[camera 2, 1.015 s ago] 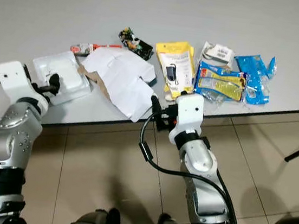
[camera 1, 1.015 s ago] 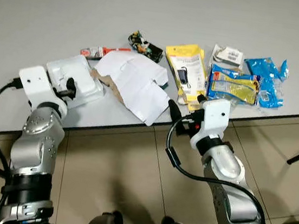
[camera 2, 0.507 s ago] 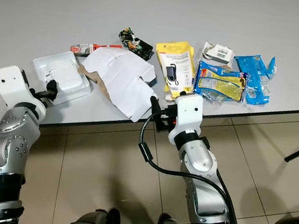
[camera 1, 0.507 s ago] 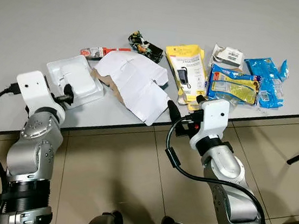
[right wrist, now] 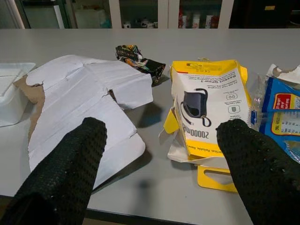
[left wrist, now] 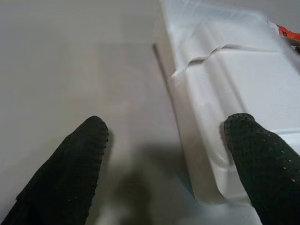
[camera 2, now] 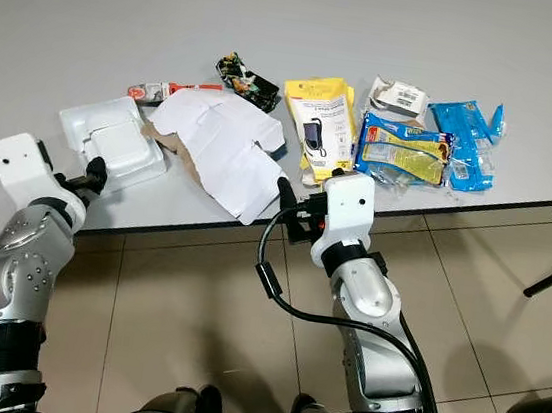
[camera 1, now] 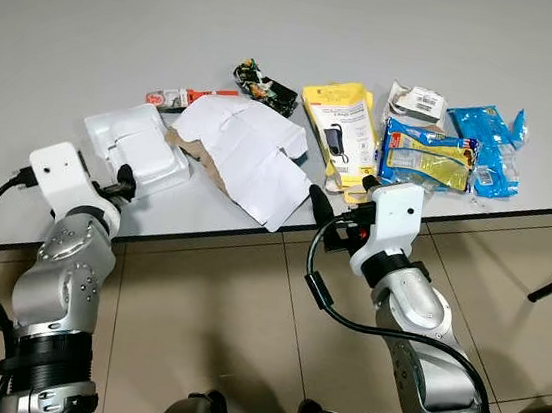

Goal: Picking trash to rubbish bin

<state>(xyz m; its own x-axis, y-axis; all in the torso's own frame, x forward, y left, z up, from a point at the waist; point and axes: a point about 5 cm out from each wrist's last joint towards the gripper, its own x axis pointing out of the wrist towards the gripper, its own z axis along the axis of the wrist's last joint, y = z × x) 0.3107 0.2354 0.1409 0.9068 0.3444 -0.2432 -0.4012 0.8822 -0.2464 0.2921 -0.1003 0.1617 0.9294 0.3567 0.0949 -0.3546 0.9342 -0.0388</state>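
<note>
left gripper (left wrist: pixel 164 154): fingers spread wide, holding nothing. One finger over bare tabletop, the other over the near corner of the white moulded plastic tray (camera 1: pixel 138 144); contact with tray can't be confirmed.
white moulded plastic tray: directly ahead of left gripper, flat on the grey table (camera 1: pixel 96 33), near its front edge.
right gripper (right wrist: pixel 159 164): fingers wide apart, empty, at the table's front edge. The gap between fingers faces the trash pile.
torn white cardboard box (camera 1: pixel 247 153): flattened, ahead of the right gripper on its left-finger side; brown inner edge showing. Lies between the two grippers, just beside the tray.
yellow power-bank package (right wrist: pixel 208 110): ahead of right gripper on its right-finger side, torn open, loose yellow hang tab nearest the gripper. Just beside the cardboard box.
blue-and-yellow snack wrapper (camera 1: pixel 431 157): beyond the right gripper, on its outer side, just beside the yellow package.
crinkled blue plastic bag (camera 1: pixel 486 137): further outboard of the right gripper, touching the snack wrapper.
small white torn packet (camera 1: pixel 418 101): behind the snack wrapper, further from right gripper.
dark patterned crumpled wrapper (right wrist: pixel 138 56): far side of the cardboard box, well beyond both grippers.
red-and-white tube (camera 1: pixel 184 96): behind the tray, beyond the left gripper; red end just visible in left wrist view.
floor: beige tiles (camera 1: pixel 229 342) under both arms.
</note>
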